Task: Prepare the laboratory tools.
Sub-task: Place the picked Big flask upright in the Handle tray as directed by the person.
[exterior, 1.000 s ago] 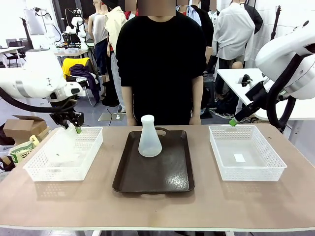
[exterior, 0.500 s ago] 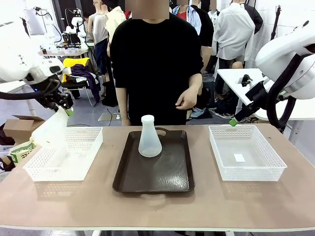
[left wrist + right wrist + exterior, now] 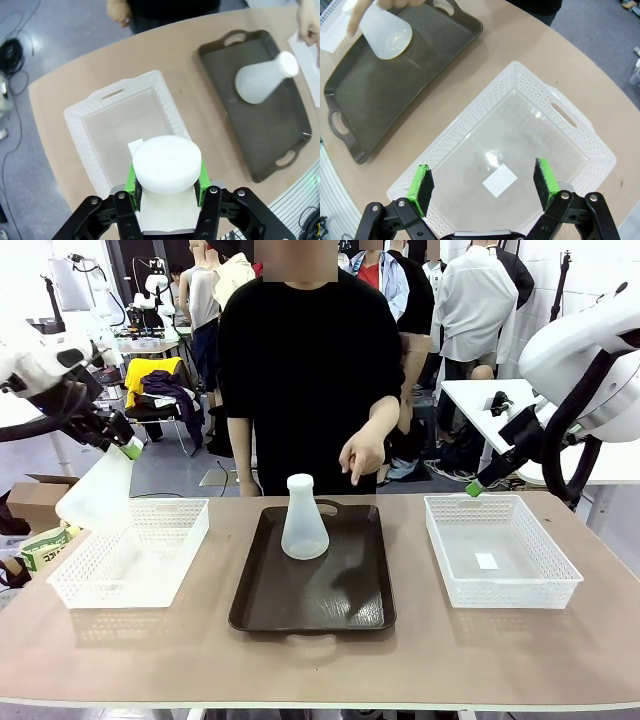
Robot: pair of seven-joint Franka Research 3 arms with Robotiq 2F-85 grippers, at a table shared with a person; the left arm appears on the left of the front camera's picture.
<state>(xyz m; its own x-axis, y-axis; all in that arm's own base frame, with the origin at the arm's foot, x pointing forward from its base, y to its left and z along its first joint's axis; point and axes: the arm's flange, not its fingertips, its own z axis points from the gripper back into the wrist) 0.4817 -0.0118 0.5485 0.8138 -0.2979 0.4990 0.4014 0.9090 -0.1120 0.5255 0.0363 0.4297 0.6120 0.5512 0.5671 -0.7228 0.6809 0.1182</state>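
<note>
One frosted-white flask (image 3: 98, 493) hangs tilted above the far left corner of the left mesh basket (image 3: 160, 580), held by its neck in my left gripper (image 3: 128, 448), which is shut on it. In the left wrist view the flask's round mouth (image 3: 166, 164) sits between the green pads (image 3: 131, 177). A second flask (image 3: 303, 518) stands upright on the dark brown tray (image 3: 340, 600), also seen as the flask (image 3: 261, 79) and the flask (image 3: 385, 34). My right gripper (image 3: 484, 184) is open, high above the right basket (image 3: 460, 145).
A person in black stands at the far side, one hand (image 3: 360, 453) pointing down toward the tray's flask. The right basket (image 3: 500, 552) holds a small white label. Bare tabletop (image 3: 320, 665) runs along the front edge.
My left gripper has lifted the flask out of the left basket, up and to the left. The person's hand has come forward and now points downward. The right arm has stayed still.
</note>
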